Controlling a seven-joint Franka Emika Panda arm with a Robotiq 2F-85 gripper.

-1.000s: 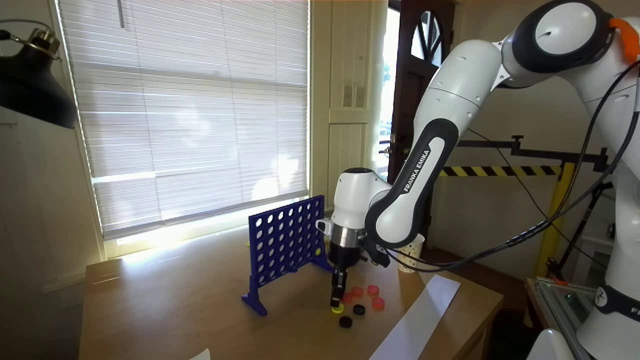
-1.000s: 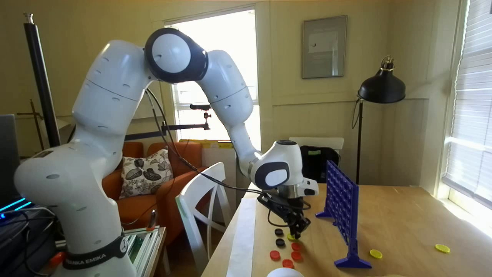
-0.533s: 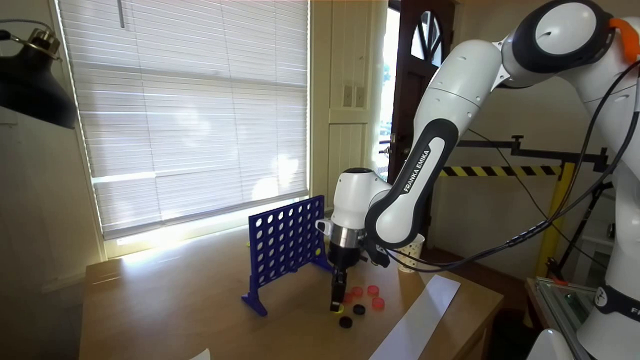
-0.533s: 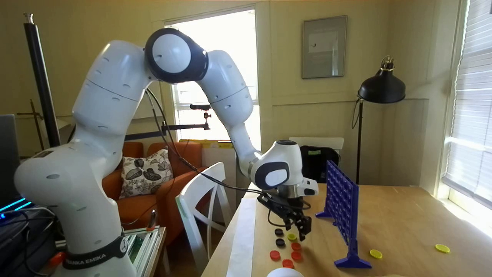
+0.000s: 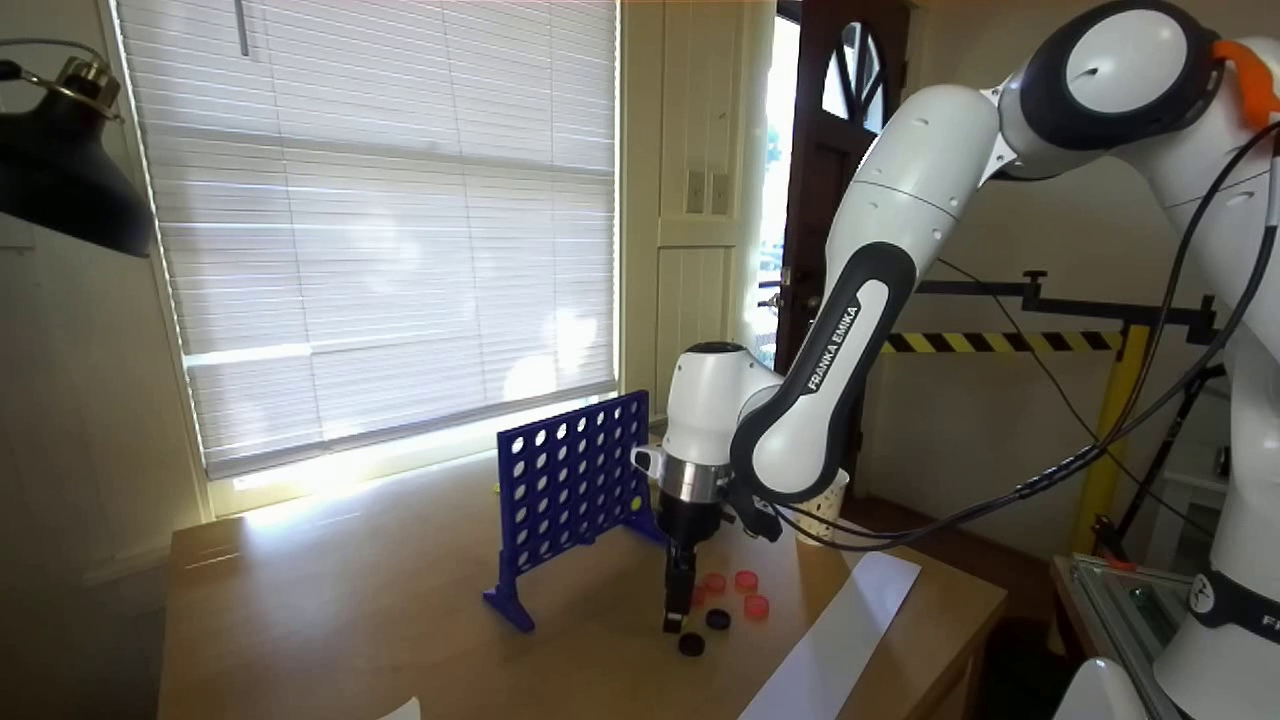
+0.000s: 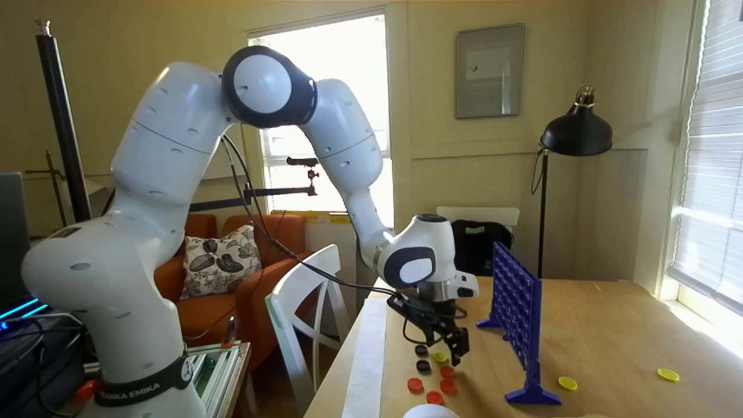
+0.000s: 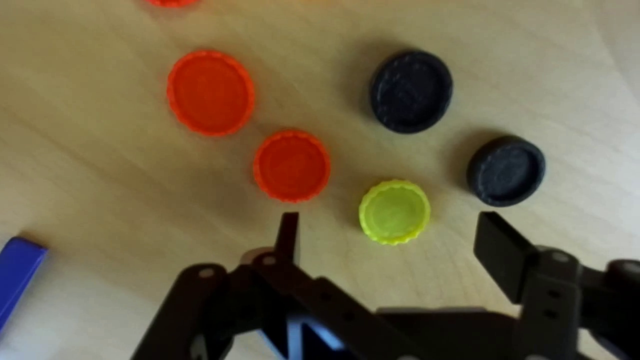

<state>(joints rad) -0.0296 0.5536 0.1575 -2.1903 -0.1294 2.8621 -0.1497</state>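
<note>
We found a yellow round plastic disc with a ridged rim lying flat on the pale wooden table. In the wrist view it showed between the two fingers of the black metal gripper, with a gap to either side. The fingers stood spread far apart, wider than the disc, and had hold of nothing. They pointed down, their tips near the table. In an exterior view a finger hid most of the yellow disc.

Close around it, in the wrist view, we saw a red round plastic disc up and to the left and a black round plastic disc up and to the right, both apart from it. Farther up were a second black disc and a second red disc. An exterior view gave us a third red disc and a fourth red disc in the same group.

Beside the gripper stood a dark blue plastic frame with rows of round holes, upright on two feet. On its far side lay another yellow disc and, farther off, one more yellow disc. A long white paper strip ran along the table's edge, and a speckled paper cup stood near it. We saw a black metal lamp in both exterior views.
</note>
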